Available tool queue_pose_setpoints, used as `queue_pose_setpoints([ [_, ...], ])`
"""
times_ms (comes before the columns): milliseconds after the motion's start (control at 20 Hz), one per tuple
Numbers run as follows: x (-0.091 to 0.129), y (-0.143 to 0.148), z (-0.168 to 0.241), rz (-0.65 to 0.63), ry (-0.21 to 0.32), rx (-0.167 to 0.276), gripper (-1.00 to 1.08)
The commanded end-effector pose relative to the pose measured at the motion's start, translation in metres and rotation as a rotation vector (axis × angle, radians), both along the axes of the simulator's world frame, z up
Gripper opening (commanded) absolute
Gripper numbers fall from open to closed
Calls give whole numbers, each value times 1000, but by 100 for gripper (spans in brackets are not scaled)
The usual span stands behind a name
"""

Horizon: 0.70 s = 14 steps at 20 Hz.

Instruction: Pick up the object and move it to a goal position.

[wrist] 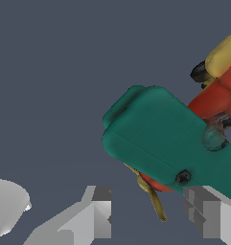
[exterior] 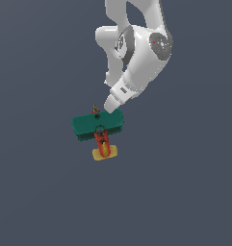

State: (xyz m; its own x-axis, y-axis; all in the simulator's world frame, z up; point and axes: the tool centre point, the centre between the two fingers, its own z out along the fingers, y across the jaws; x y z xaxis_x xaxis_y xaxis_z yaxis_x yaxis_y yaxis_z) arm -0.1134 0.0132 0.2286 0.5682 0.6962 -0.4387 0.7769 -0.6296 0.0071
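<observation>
Closest to the wrist camera, the gripper point(wrist: 148, 213) shows its two grey fingers point(wrist: 95, 215) spread apart, with a clear gap of bare surface between them. One finger sits right at the edge of the toy airplane point(wrist: 169, 139); whether it touches the wing I cannot tell. The other finger is well clear of the toy. Nothing is pinched between them.

Just past the fingers lies the airplane's teal-green double wing point(wrist: 155, 129), broad and rounded, with a small black screw near its edge. A thin yellow propeller point(wrist: 155, 203) pokes out from under the wing, between the two fingers. Beyond the wing the red-orange body point(wrist: 213, 103) runs away to the yellow tail point(wrist: 222, 57), with dark screws along it.

From the exterior view, the airplane point(exterior: 98, 126) rests flat on the plain dark grey desk point(exterior: 35, 192), near the middle of the scene. Its tail point(exterior: 104, 153) points toward the camera and its propeller end away. The white arm point(exterior: 139, 57) comes down from above, and its gripper point(exterior: 109, 106) meets the far edge of the wing, toward the exterior view's right.

No containers, labels or writing show anywhere.
</observation>
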Motion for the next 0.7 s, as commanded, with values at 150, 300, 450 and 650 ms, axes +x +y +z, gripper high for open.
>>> queue_pose_setpoints([
  [150,-5,0,-9,120,70,-23,28],
  [300,-8,-1,-13,184,109,-35,28],
  [450,-10,-1,-18,247,149,-47,28],
  [650,-13,-1,-23,331,204,-62,28],
])
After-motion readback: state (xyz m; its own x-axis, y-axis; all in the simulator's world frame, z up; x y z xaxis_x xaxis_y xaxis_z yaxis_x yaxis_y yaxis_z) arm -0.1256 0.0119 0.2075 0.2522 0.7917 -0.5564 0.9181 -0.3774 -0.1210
